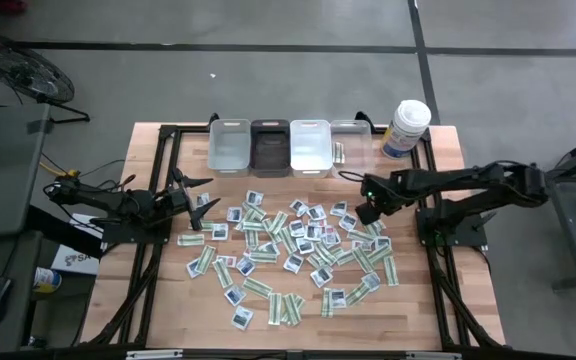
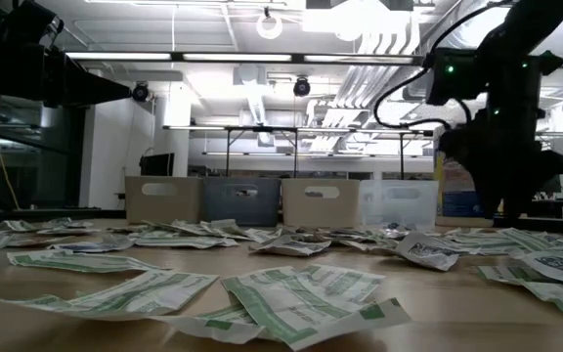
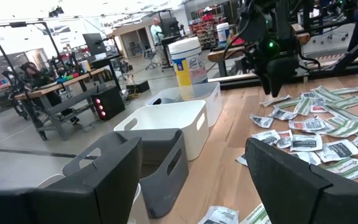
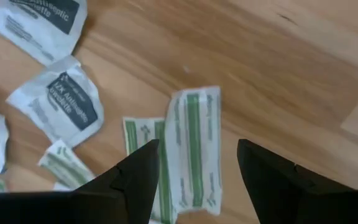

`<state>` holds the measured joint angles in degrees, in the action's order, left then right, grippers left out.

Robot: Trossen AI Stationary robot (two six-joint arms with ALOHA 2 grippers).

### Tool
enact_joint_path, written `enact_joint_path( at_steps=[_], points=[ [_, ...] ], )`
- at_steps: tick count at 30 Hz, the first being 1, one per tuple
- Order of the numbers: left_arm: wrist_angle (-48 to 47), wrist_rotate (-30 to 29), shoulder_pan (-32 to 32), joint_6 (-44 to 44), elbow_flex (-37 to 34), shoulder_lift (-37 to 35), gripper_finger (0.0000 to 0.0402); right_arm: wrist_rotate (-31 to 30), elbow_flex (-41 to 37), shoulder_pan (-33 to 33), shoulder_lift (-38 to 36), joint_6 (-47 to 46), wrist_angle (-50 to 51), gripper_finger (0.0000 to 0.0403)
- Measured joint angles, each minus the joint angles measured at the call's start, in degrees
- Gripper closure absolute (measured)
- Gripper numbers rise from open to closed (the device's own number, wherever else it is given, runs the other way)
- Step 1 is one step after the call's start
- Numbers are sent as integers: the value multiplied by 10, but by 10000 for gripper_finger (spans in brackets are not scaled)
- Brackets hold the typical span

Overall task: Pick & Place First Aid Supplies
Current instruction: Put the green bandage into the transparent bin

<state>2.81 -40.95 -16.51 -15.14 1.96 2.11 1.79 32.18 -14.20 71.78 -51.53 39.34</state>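
The first aid supplies are many small flat packets strewn over the middle of the wooden table: narrow green-and-white strips and squarish white ones with dark marks. My right gripper points down over the heap's far right part, open. In the right wrist view its fingers stand on either side of one green-and-white strip packet lying flat on the wood, above it. My left gripper waits open and level at the table's left side, clear of the packets.
Four small bins stand in a row along the far edge, with a tall white canister at their right. Bare wood shows at the far right, beside the right gripper. People and benches show in the room beyond.
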Motion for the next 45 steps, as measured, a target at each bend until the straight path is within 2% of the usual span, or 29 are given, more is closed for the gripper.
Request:
enact_joint_path(
  at_steps=[5, 14, 32, 45],
  points=[
    [0, 0, 0, 0, 0, 0, 121, -2, 0, 0, 46, 5, -47, 196],
    [0, 0, 0, 0, 0, 0, 121, -29, 3, -5, 82, -2, -48, 220],
    [0, 0, 0, 0, 0, 0, 121, -29, 18, -20, 84, -9, -31, 305],
    [0, 0, 0, 0, 0, 0, 121, -18, 61, -20, 85, -9, -19, 381]
  ],
)
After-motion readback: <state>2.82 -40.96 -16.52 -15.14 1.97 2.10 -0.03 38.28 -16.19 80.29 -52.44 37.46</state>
